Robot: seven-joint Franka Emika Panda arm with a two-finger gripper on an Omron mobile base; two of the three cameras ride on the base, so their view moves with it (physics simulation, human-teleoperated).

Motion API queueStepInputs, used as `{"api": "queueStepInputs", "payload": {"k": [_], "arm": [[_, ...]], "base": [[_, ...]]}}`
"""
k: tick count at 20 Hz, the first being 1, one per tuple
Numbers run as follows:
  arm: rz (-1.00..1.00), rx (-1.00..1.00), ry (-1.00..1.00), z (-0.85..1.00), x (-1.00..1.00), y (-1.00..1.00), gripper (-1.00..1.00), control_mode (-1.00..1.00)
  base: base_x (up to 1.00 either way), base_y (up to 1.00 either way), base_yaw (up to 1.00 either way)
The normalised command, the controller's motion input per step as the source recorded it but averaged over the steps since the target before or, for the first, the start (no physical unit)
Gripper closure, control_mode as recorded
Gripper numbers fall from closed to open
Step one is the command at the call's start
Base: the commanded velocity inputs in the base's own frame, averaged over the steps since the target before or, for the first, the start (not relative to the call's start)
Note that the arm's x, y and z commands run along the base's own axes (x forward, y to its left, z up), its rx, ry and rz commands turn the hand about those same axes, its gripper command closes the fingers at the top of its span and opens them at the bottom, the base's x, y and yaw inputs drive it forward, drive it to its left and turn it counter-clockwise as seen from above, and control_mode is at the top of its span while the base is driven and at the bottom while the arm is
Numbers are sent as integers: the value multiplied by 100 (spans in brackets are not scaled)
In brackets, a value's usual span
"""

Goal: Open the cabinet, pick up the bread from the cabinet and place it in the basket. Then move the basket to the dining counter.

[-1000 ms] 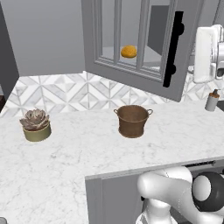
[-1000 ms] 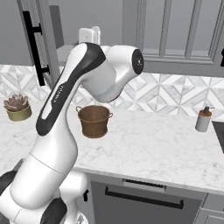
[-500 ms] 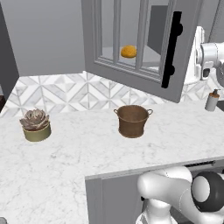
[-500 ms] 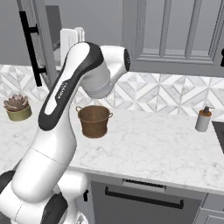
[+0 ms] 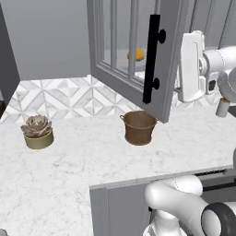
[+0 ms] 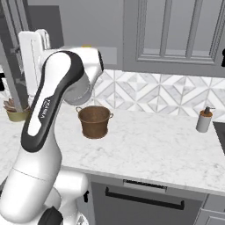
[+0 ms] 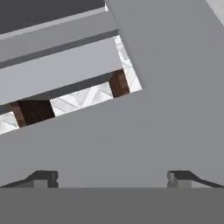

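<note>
The bread (image 5: pixel 138 55) sits on the cabinet shelf, a small orange bun seen through the glass panes at the upper centre of the left base view, and it is still untouched. The cabinet (image 5: pixel 138 64) door has swung further out over the last second: its free edge with the long black bar handle (image 5: pixel 151 59) now hangs well forward over the worktop, almost above the basket (image 5: pixel 138 127), which stands in the middle of the marble worktop (image 5: pixel 73 161) where it stood before. The gripper (image 7: pixel 112 177) has moved left with the door and now sits just behind the door's free edge at the right of the left base view; in the hand view its fingers (image 7: pixel 43 178) stand wide apart with nothing between them, facing the door's grey frame at close range. Judged from this, the opening step is nearly or fully done, and reaching for the bread comes next. The door's edge is no obstacle: the hand is already on its inner side, so it does not have to go round that edge to enter the shelf. There is open room to the right of the door, towards the soap bottle (image 6: pixel 204 119), and the succulent pot (image 5: pixel 38 132) at the left is well clear of any path.
</note>
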Motion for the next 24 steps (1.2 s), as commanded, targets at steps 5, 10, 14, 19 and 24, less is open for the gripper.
{"api": "queueStepInputs", "payload": {"k": [5, 10, 14, 19, 24], "arm": [[1, -5, -15, 0, 1, 100, -100, -100], [0, -10, -19, -11, 12, 100, -100, -100], [0, -14, -24, -19, 26, 100, -100, -100], [0, -21, -32, -19, 1, 15, -100, -100], [-1, -20, -46, -7, -14, -90, -100, -100]], "base": [[0, 0, 0], [0, 0, 0], [0, 0, 0], [0, 0, 0], [0, 0, 0]]}}
